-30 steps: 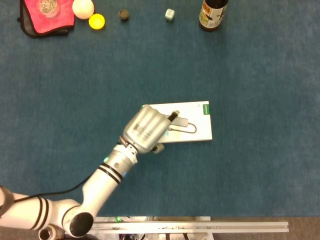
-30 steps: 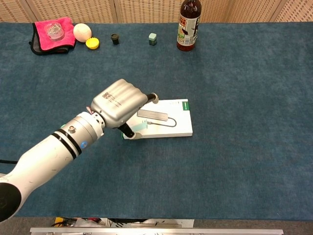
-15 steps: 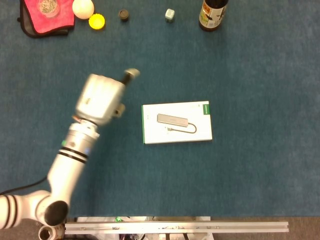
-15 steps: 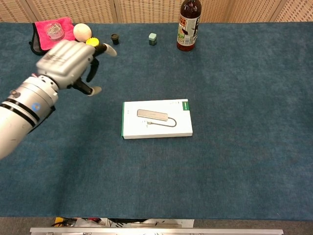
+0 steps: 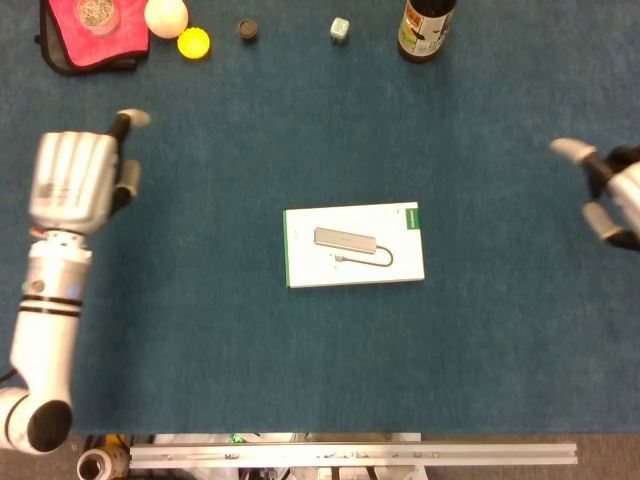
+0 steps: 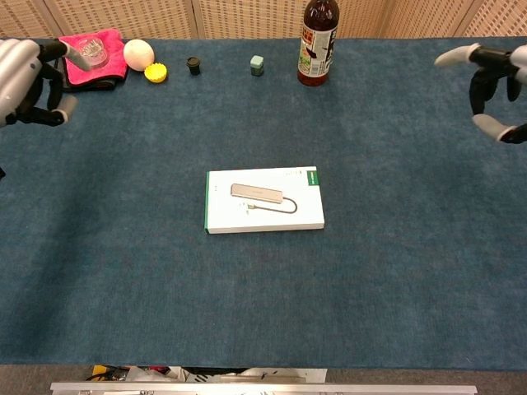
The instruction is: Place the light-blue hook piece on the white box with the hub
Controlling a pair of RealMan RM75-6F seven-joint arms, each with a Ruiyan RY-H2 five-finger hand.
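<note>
— If you start with the head view, where is the blue piece?
— I take the small pale piece [image 5: 340,30] at the top edge for it, between the black cap [image 5: 247,30] and the bottle [image 5: 426,28]. It is well apart from the white box [image 5: 353,245] in mid-frame and not yet on it. Your left hand [image 5: 72,178] is at the far left and your right hand [image 5: 612,198] at the right edge. Both have their fingers apart and hold nothing.
— Which hand is nearer?
— Neither, plainly. The piece lies up and inward from both.
— And the chest view?
— The same. The piece is in the top row with the hands at the upper corners, both spread and empty. It is too small to tell its long axis.
</note>
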